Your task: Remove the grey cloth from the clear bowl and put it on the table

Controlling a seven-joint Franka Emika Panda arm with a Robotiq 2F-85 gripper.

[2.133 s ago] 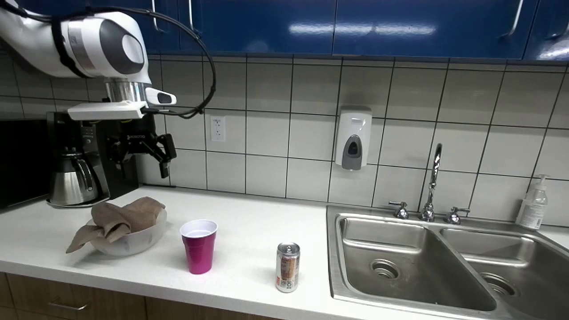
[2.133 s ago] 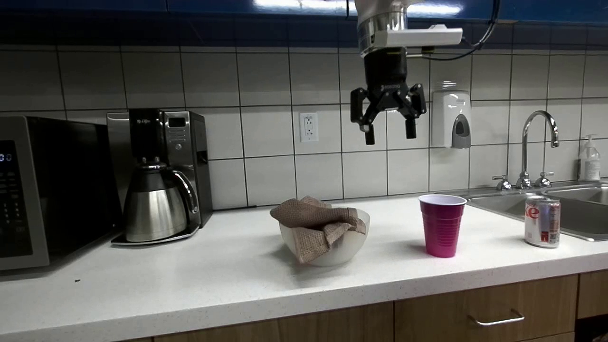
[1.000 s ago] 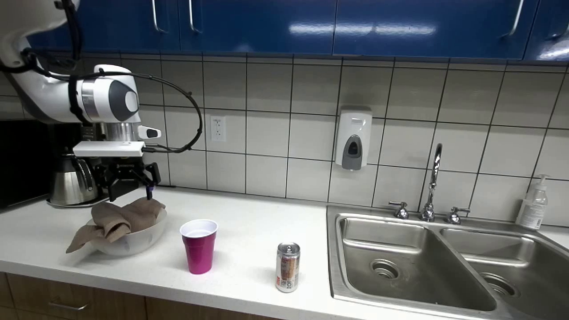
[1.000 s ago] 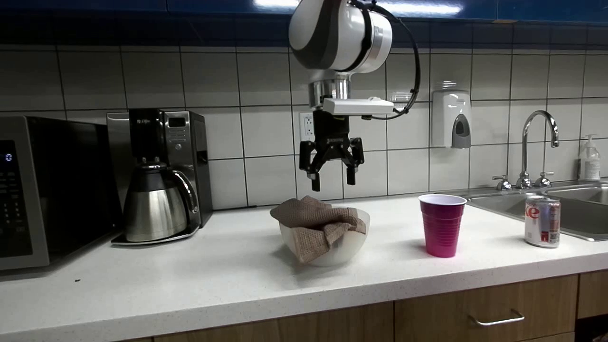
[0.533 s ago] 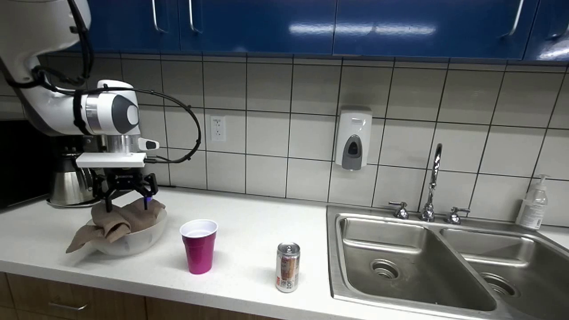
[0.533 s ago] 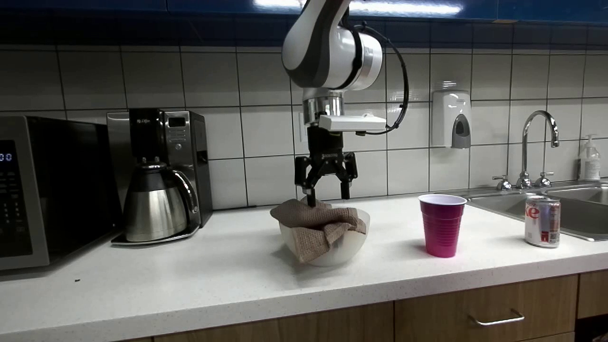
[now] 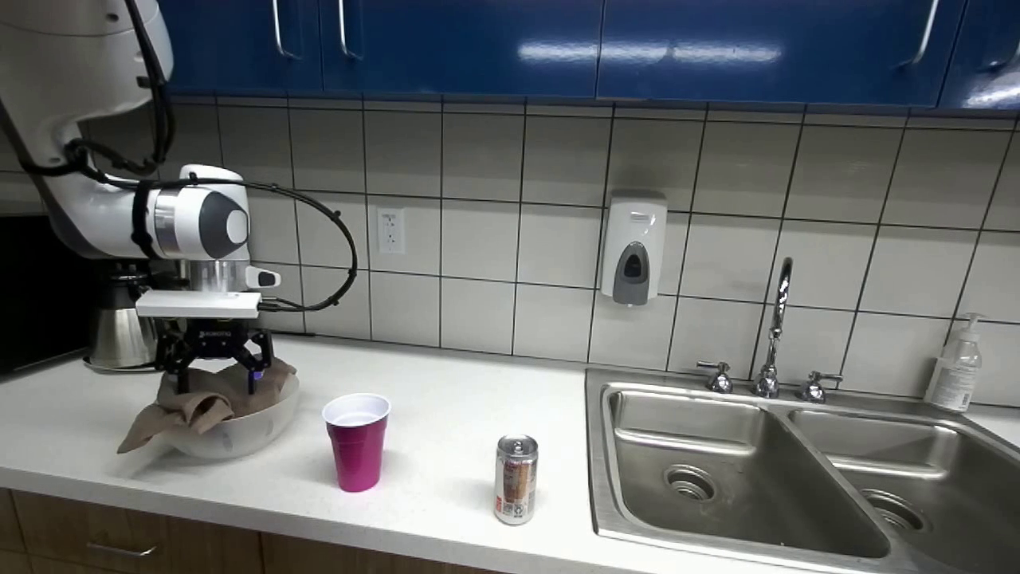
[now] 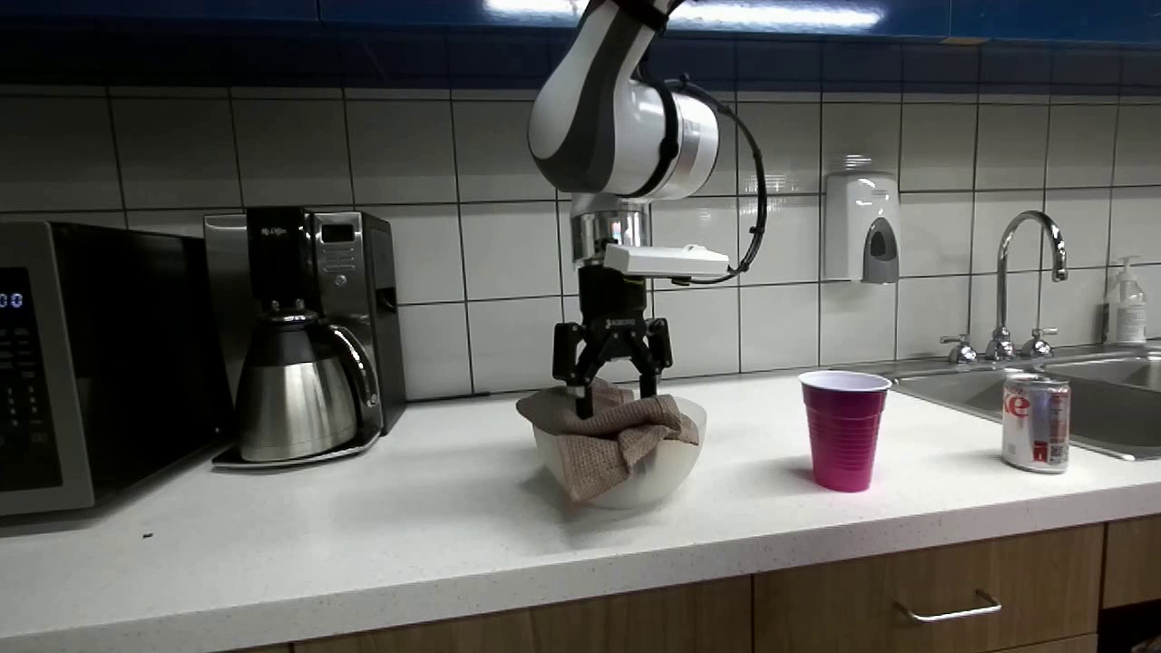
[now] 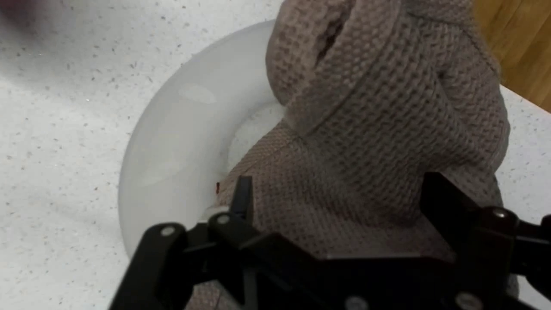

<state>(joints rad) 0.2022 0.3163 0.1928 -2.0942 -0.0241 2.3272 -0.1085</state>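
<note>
Jaws spread, the gripper (image 8: 617, 400) points down at the cloth (image 9: 379, 150) that fills the bowl (image 8: 668, 467) and overhangs its rim.

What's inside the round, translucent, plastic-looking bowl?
A crumpled, grey-brown, waffle-textured cloth, spilling over the rim of the bowl. The wrist view shows some bare wall and base beside it; anything under the cloth is hidden.

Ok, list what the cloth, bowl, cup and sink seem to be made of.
Cloth: textile, exact fibre unclear; matte, with a waffle-like texture and soft folds.
Bowl: probably plastic, though frosted glass is possible; smooth, cloudy and translucent.
Cup: likely plastic, magenta outside, white inside; faint sheen, ridged wall.
Sink: apparently stainless steel; grey, satin finish with soft reflections.
</note>
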